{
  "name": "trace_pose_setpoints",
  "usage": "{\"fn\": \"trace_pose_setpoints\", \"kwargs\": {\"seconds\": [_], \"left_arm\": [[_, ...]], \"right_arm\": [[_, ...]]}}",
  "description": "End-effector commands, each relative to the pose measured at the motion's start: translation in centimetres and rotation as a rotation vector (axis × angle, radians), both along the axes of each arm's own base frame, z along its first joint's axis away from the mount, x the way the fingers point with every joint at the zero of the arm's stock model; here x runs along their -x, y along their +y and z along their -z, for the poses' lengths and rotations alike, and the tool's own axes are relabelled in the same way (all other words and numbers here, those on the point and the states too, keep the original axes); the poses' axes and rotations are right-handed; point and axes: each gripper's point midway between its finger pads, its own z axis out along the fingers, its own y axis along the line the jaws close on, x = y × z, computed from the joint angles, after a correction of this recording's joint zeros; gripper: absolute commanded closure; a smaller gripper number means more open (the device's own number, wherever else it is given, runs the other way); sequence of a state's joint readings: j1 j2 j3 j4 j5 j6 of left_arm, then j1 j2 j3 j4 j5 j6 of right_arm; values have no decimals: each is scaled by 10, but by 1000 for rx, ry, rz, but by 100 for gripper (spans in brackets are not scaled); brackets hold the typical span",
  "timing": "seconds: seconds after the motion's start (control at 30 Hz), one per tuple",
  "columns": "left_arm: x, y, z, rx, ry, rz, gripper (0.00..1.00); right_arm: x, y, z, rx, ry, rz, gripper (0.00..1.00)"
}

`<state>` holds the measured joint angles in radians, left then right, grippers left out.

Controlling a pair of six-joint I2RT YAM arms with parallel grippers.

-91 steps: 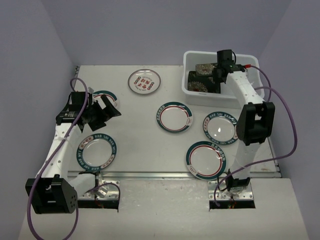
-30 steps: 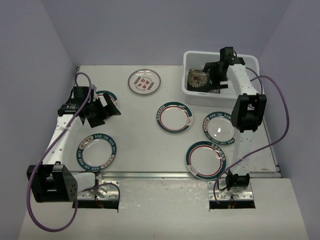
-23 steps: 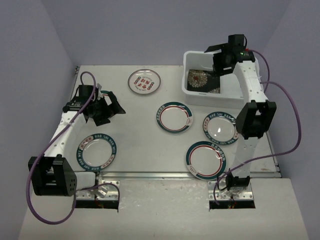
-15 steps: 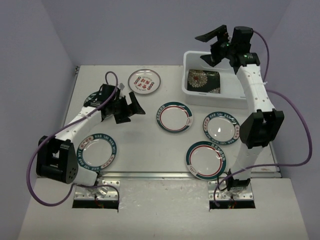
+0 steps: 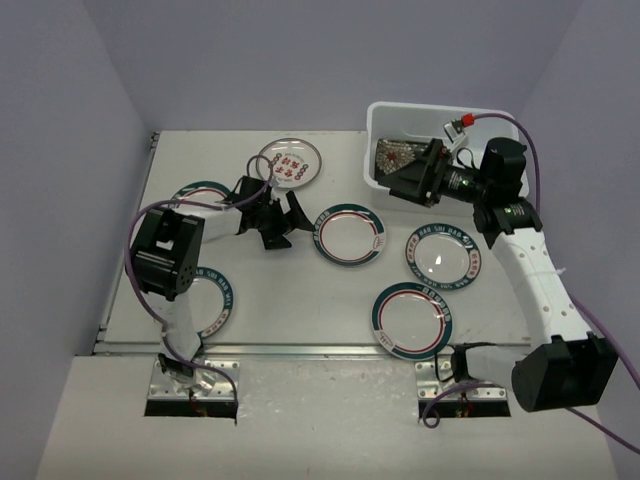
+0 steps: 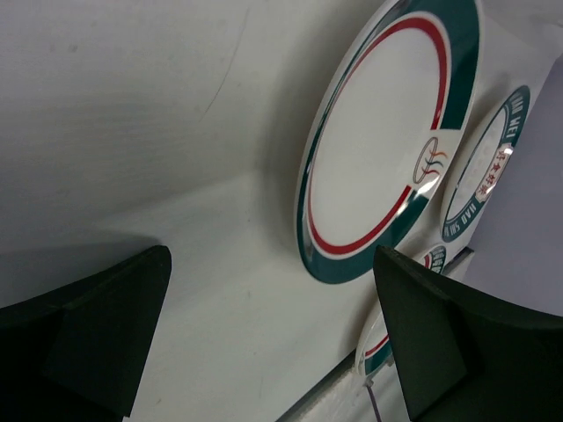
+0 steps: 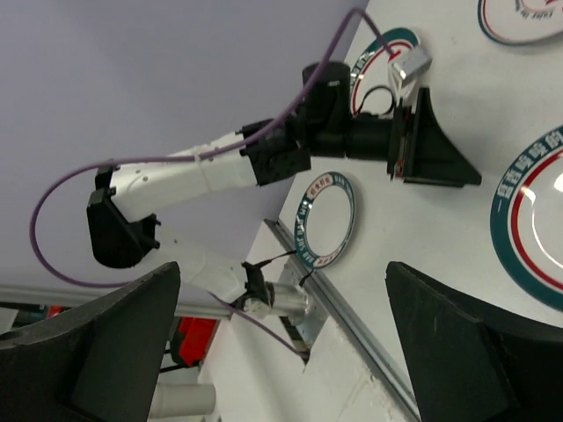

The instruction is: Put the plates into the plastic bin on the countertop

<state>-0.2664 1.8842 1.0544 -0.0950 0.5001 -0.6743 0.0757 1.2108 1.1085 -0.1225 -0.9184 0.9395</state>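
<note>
My left gripper point(image 5: 289, 223) is open and empty, low over the countertop point(image 5: 300, 290), pointing at a white plate with a teal rim and red ring point(image 5: 348, 235) point(image 6: 387, 132) just to its right. Two similar plates point(image 5: 440, 252) point(image 5: 412, 320) lie near the right arm. A red-patterned plate point(image 5: 289, 162) sits at the back, and two teal-lettered plates point(image 5: 198, 192) point(image 5: 212, 305) lie left, partly hidden by the arm. The plastic bin point(image 5: 430, 107) holds a black floral plate point(image 5: 398, 153). My right gripper point(image 5: 405, 178) hangs open and empty at the bin's front left corner, facing left.
A metal rail point(image 5: 300, 350) runs along the countertop's near edge. In the right wrist view the left arm point(image 7: 220, 171) and its gripper point(image 7: 431, 149) stretch across the table between the plates. Purple walls enclose the table on three sides.
The left arm swung right from the far-left plate to beside the middle plate. The right arm rose from over the bin, leaving the black plate there, and turned left.
</note>
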Motion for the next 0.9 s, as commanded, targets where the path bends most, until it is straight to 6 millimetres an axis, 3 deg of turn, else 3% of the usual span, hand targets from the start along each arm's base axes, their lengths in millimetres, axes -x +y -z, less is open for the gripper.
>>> {"fn": "trace_pose_setpoints", "kwargs": {"seconds": [0.0,0.13,0.3,0.47,0.53,0.6,0.67,0.73,0.8,0.87], "left_arm": [[-23,-20,-2,38,-70,44,3],[-21,-30,26,31,7,59,12],[-13,-40,52,32,87,79,52],[-11,-54,56,46,93,128,70],[-12,-55,56,50,94,135,89],[-12,-52,54,25,90,141,99],[-12,-47,45,-1,70,140,100],[-13,-42,17,-10,14,132,100],[-11,-36,-17,-9,-55,110,100],[-4,-32,-71,34,-154,92,100]], "right_arm": [[18,0,0,-30,-78,-88,1],[30,-2,4,-8,-85,-83,1],[39,-4,7,11,-110,-90,3],[49,-4,14,33,-135,-102,4],[51,-4,18,34,-126,-109,4],[51,-5,23,44,-117,-102,3],[48,-7,33,71,-98,-85,1],[43,-10,47,98,-48,-60,1],[37,-15,60,138,-34,-15,1],[31,-22,72,188,-23,38,1]]}}
